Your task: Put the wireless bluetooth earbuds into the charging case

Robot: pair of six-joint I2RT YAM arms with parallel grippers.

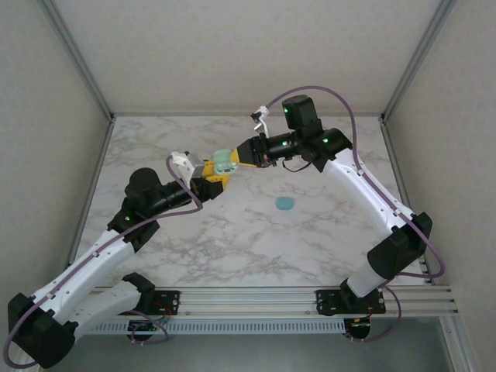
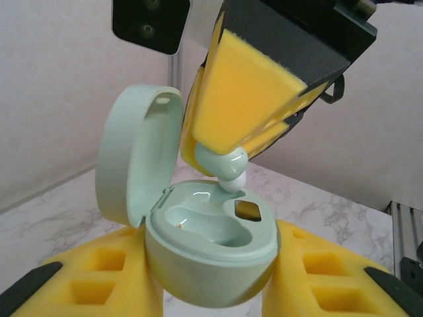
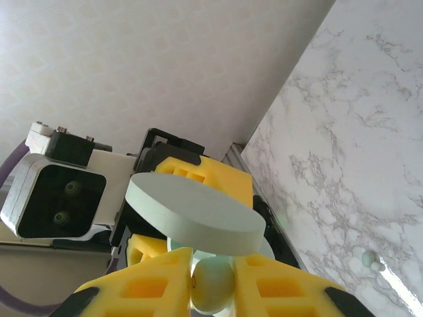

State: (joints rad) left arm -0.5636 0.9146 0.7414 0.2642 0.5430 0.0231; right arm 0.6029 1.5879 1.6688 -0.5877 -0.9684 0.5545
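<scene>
The left gripper (image 1: 215,181) is up off the table (image 1: 325,240) near mid-field, its yellow fingers (image 2: 86,281) pressed against both sides of the case (image 2: 211,254), which they hold upright. The case is pale green and open. Its lid (image 2: 135,155) is hinged up on the left side in the left wrist view, and two glossy wells show inside. The near well is empty.

Just right of it, the right gripper (image 1: 236,160) reaches in from the other side, tip to tip with the left one. Its fingers (image 2: 238,99) are pressed together on a bud (image 2: 221,165), pale green with a white tip pointing down. The bud is over the far well, at its rim. Whether the tip touches the case I cannot tell.

Further right, a teal case (image 1: 285,204) lies shut on the table, well apart from both grippers. At the right of the right wrist view, a small pale speck (image 3: 370,261) rests on the marble, possibly a loose bud.
</scene>
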